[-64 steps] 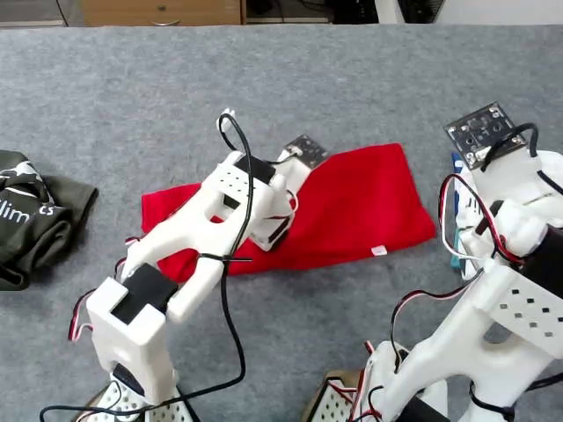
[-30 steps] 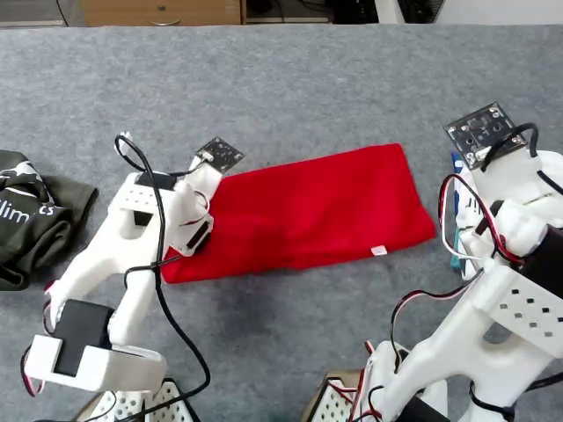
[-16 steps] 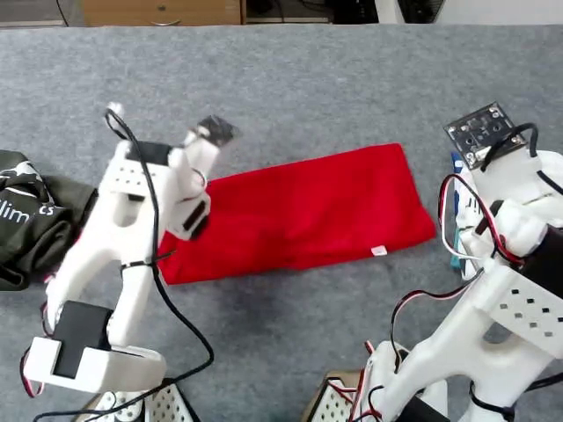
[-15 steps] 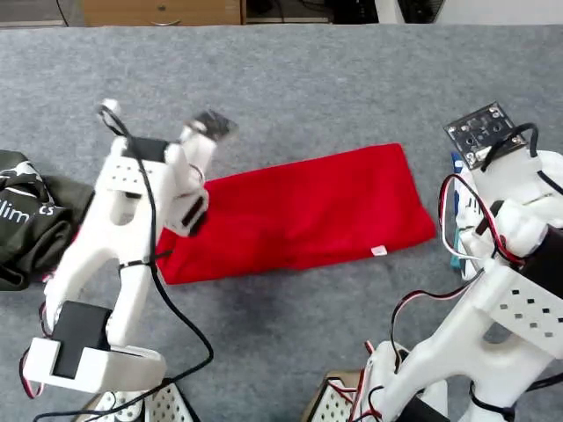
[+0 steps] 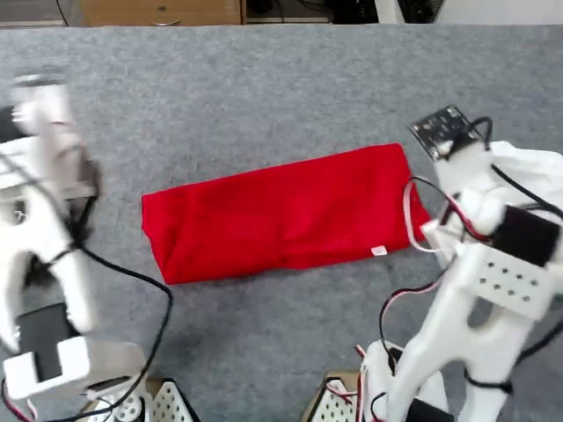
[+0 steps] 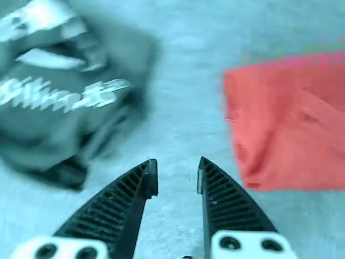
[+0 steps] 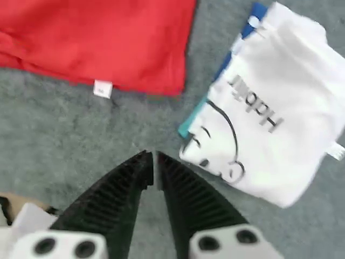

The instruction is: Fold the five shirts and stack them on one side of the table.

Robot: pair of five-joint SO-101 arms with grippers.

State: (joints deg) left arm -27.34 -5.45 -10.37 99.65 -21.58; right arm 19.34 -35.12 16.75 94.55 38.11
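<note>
A red shirt [image 5: 281,215], folded into a long strip, lies across the middle of the grey table [image 5: 290,79]. My left arm [image 5: 40,176] stands at the far left, off the shirt. Its gripper [image 6: 176,175] is open by a narrow gap with nothing in it, over bare table between a crumpled dark printed shirt [image 6: 64,102] and the red shirt's end [image 6: 291,118]. My right gripper [image 7: 153,162] is shut and empty, above the table just off the red shirt's tagged corner [image 7: 102,88], beside a folded white shirt [image 7: 269,108] lying on a blue one [image 7: 213,116].
The right arm [image 5: 479,229] rises beside the red shirt's right end, with the white shirt [image 5: 537,171] behind it at the table's right edge. Open grey table stretches behind and in front of the red shirt. Arm bases and cables sit at the near edge.
The left arm came off the red shirt and swung far left to the dark shirt. The right arm, still before, shifted left toward the red shirt's right end.
</note>
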